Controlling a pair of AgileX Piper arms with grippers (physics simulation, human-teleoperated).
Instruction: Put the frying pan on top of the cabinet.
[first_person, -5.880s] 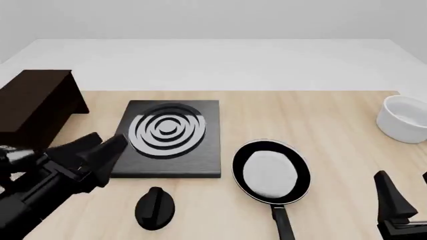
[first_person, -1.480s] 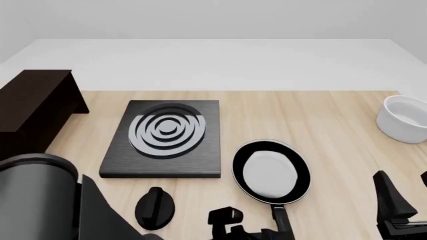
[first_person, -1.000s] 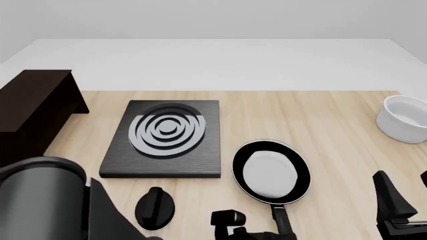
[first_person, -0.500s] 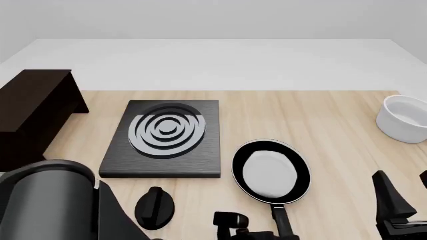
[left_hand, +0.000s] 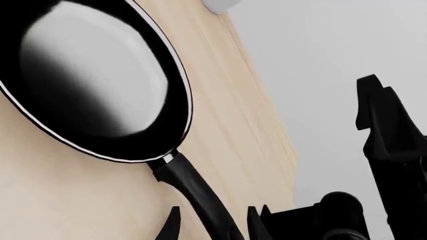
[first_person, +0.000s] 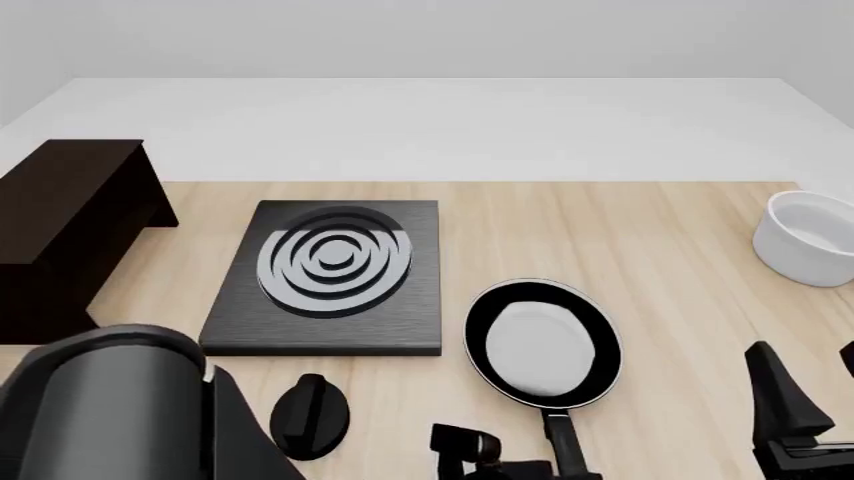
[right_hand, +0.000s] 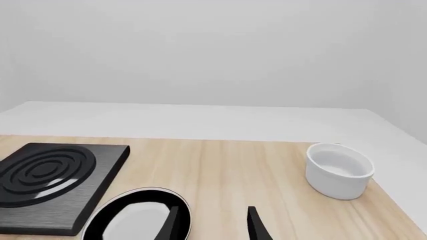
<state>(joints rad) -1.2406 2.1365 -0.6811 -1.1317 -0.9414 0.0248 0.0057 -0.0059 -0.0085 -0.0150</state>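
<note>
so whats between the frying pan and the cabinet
In the front view, the black ringed slab lies between the frying pan and the cabinet.

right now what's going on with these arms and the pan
The left gripper straddles the frying pan handle near the table's front edge, fingers on either side, not clearly closed. The pan sits flat on the table. The cabinet stands far left, nothing on top. The right gripper hangs open and idle.

The surface (first_person: 641, 230) looks like pale, matt wood with fine grain. The frying pan (first_person: 542, 343) is black outside and glossy grey-white inside, with a smooth black handle. The cabinet (first_person: 60, 215) is dark, nearly black wood. The bowl (first_person: 806, 238) looks smooth, glazed white.
</note>
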